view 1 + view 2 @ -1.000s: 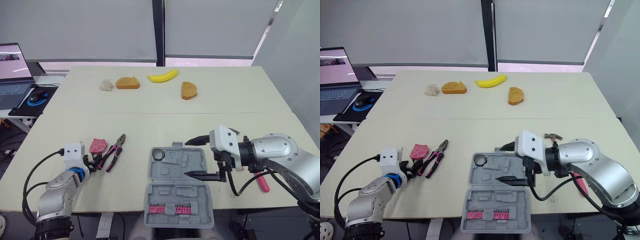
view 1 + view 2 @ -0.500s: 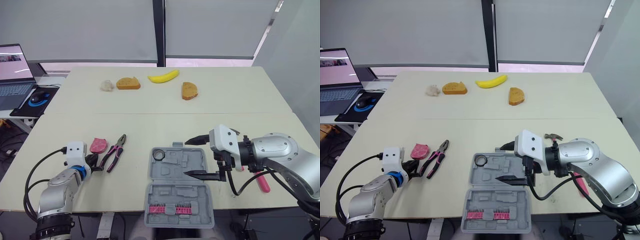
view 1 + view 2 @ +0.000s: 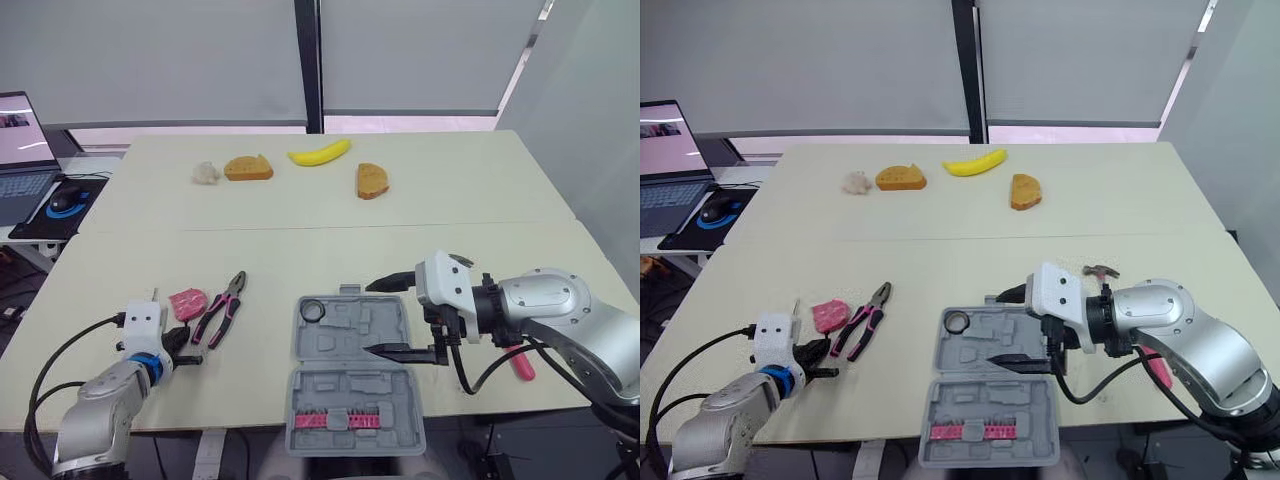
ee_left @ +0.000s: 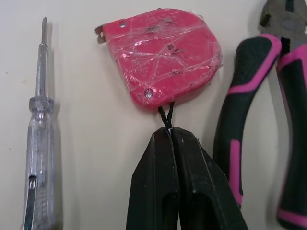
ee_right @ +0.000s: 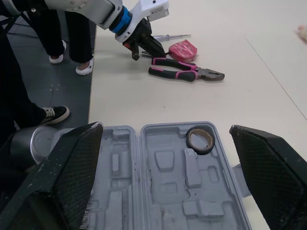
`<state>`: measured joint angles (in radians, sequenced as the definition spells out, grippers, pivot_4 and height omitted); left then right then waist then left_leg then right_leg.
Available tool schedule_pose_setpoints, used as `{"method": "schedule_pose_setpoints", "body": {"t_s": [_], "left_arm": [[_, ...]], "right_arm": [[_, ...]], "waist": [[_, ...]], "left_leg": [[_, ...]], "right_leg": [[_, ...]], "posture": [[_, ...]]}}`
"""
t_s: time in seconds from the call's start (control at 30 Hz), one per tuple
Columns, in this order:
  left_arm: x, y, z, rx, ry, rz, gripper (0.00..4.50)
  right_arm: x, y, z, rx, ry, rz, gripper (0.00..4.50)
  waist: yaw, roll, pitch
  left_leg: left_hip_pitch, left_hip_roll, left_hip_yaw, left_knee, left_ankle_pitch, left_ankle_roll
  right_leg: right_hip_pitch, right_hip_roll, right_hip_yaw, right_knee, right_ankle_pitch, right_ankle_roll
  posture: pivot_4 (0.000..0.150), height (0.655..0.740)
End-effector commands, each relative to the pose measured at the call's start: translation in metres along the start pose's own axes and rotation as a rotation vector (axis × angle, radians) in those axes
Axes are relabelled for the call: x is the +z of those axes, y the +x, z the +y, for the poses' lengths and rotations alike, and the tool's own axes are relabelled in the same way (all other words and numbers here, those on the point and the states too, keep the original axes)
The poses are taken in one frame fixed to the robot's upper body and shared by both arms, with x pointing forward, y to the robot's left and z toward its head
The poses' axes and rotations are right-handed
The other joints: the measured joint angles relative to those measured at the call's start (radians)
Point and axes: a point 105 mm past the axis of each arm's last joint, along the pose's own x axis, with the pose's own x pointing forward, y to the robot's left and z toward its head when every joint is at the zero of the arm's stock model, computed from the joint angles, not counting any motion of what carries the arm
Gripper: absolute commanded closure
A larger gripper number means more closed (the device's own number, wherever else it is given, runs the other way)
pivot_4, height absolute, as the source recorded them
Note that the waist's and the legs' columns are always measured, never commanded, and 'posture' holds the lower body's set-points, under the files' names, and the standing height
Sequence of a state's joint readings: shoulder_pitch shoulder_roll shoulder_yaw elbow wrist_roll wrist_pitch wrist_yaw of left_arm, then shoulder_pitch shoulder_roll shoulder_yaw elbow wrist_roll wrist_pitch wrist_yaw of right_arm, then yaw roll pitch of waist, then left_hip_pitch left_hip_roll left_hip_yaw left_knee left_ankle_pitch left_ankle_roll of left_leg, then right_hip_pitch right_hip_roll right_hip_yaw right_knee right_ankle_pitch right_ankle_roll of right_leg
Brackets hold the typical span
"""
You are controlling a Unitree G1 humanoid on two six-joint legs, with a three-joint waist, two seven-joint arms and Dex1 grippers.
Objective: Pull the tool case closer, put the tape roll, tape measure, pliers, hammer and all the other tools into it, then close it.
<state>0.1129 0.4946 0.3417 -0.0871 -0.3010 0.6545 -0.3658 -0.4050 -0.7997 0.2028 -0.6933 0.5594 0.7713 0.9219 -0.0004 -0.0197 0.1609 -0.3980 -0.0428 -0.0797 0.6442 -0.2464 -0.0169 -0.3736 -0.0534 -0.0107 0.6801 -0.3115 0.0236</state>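
Observation:
The grey tool case [image 3: 355, 385] lies open near the table's front edge, with the tape roll [image 3: 313, 310] in its far left corner. My left gripper [image 4: 169, 130] is shut on the black cord of the pink tape measure [image 4: 163, 57], which lies flat on the table [image 3: 187, 303]. Pink-handled pliers [image 3: 222, 307] lie just right of it, and a clear screwdriver [image 4: 38, 120] on its other side. My right gripper [image 3: 369, 318] hovers open over the case's right half. The hammer [image 3: 520, 362] lies behind my right arm, partly hidden.
A banana [image 3: 320, 152], two bread slices [image 3: 248, 167] [image 3: 371, 180] and a white crumpled lump [image 3: 205, 172] lie at the table's far side. A laptop [image 3: 15, 150] and mouse [image 3: 62, 200] sit on a side desk at the far left. A pink bit set [image 3: 340, 417] sits in the case's near half.
My left gripper has shut on the tape measure's cord and drawn back a little, with the tape measure following. The head camera has shifted. My right arm has stayed put.

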Motion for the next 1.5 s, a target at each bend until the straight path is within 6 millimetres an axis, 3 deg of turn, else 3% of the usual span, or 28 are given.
{"method": "schedule_pose_setpoints", "body": {"t_s": [0.03,0.2,0.47,0.6,1.5], "left_arm": [[-0.002,-0.012,0.003,-0.005,0.034,0.007,4.47],[-0.012,-0.032,0.010,-0.005,0.075,0.033,4.47],[-0.044,-0.069,0.030,-0.025,0.148,0.145,4.47],[-0.051,-0.077,0.026,-0.059,0.163,0.163,4.47],[-0.051,-0.090,0.021,-0.068,0.169,0.167,4.47]], "right_arm": [[0.007,0.000,0.004,0.010,-0.038,-0.023,0.00],[0.006,0.000,0.006,0.028,-0.035,-0.023,0.00],[0.010,0.005,0.015,0.102,-0.044,-0.030,0.00],[0.014,0.010,0.016,0.130,-0.059,-0.035,0.00],[0.020,0.017,0.014,0.151,-0.078,-0.049,0.00]], "waist": [[0.000,0.000,0.000],[-0.001,0.000,0.000],[0.000,0.000,0.001],[0.001,0.000,0.001],[0.001,0.000,0.002]], "left_leg": [[0.000,0.000,0.000,0.000,0.000,0.000],[0.000,0.000,0.000,0.000,0.000,0.000],[0.000,0.000,0.000,-0.001,0.000,0.000],[-0.001,0.000,0.000,-0.001,0.000,0.000],[-0.001,0.001,0.000,-0.001,-0.001,0.000]], "right_leg": [[0.000,0.000,0.000,0.000,0.000,0.000],[0.000,0.000,0.000,0.000,0.000,0.000],[-0.001,-0.001,0.000,-0.001,-0.001,-0.001],[-0.001,-0.001,0.000,-0.002,-0.001,-0.002],[-0.002,-0.001,0.000,-0.002,-0.001,-0.002]], "posture": [[0.150,0.7400],[0.150,0.7400],[0.150,0.7400],[0.150,0.7400],[0.150,0.7400]]}}
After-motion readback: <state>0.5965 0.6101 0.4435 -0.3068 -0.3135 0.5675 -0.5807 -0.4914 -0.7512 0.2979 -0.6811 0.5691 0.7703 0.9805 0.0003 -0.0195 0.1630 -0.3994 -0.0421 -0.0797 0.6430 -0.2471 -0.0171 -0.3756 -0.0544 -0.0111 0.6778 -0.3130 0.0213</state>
